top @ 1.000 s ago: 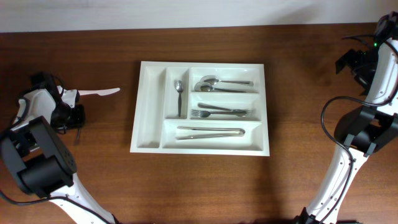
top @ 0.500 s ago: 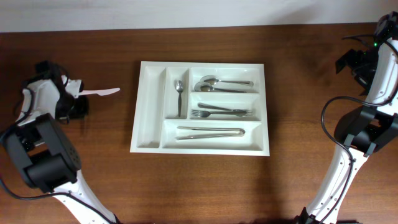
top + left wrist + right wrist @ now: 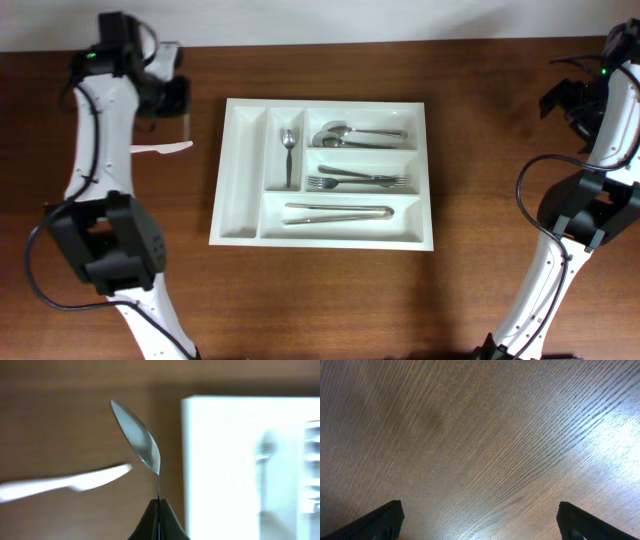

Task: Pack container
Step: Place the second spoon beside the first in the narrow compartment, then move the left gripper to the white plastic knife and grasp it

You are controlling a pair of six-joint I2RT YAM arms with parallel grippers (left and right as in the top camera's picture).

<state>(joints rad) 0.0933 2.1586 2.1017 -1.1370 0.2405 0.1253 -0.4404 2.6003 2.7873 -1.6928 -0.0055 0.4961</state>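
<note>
Overhead first. Against the picture of a second ago, my left hand [image 3: 172, 95] has left the left edge of the surface [image 3: 330, 290] and now hangs near the far-left corner, just beyond the container's far-left corner. A spoon [image 3: 187, 127] hangs from it as a thin line. The white knife [image 3: 160, 149] lies where it lay, flat on the surface, just left of the container [image 3: 243, 170]. The container has not moved: it sits at mid-surface, toward the far edge. Its leftmost narrow compartment is bare. The next one holds a teaspoon [image 3: 288, 150], and the wide ones hold serving spoons [image 3: 345, 133], forks [image 3: 355, 179] and tongs [image 3: 338, 213]. My right hand [image 3: 568, 98] is parked at the far-right corner, unchanged.

Left wrist. The left hand [image 3: 158, 505] is pinched tight on the spoon [image 3: 137, 437] by its handle, bowl up and tilted left. The picture is blurred. The white knife [image 3: 65, 481] shows below to the left, and the container [image 3: 220, 460] to the right.

Right wrist. The right hand [image 3: 479, 505] stands wide, nothing between its fingers, with bare surface beneath.

Finding: the spoon is picked up and in transit. I judge placement into a narrow compartment comes next, and the white knife remains to be packed.
</note>
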